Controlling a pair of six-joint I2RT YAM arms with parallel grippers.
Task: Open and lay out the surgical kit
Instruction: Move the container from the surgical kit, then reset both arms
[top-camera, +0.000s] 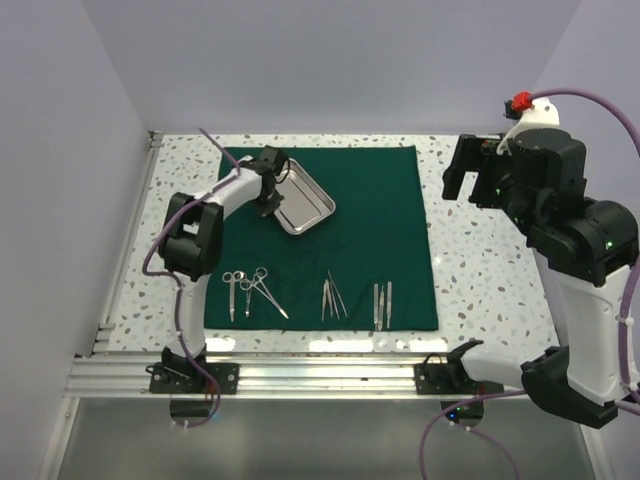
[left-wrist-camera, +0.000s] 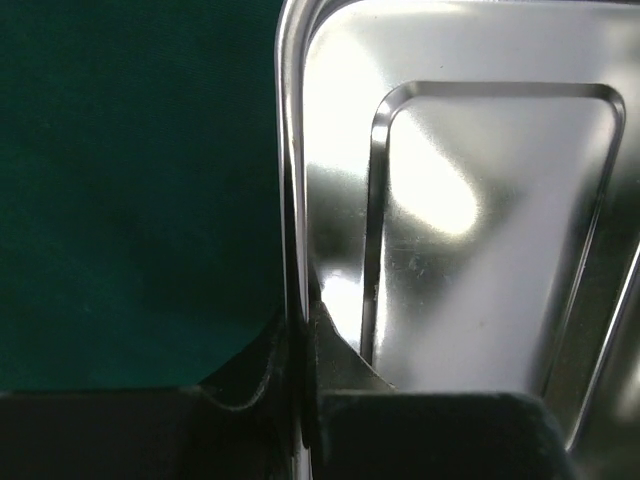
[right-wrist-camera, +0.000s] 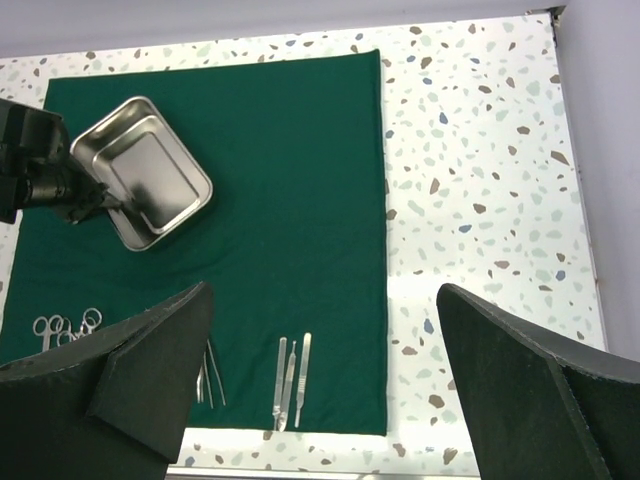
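three views covered this moment.

top external: the green cloth (top-camera: 380, 230) lay spread flat on the table (top-camera: 480, 270). the scissors (top-camera: 235, 290), tweezers (top-camera: 333, 298) and straight handles (top-camera: 382, 305) sat in separate groups along its near edge, likely so that each could be picked singly. the steel tray (top-camera: 305, 205) sat askew on the cloth's far left part. your left arm (top-camera: 200, 235) reached forward over the cloth, with the left gripper (top-camera: 268, 195) at the tray's left side. your right arm (top-camera: 580, 240) stood raised to the right, off the cloth.

left wrist: the jaws were pinched onto the tray's thin rim, one finger inside and one outside. this grip suited dragging or turning the tray square.

right wrist: the right gripper (right-wrist-camera: 330, 380) hung spread wide, holding nothing, and looked down on the layout.
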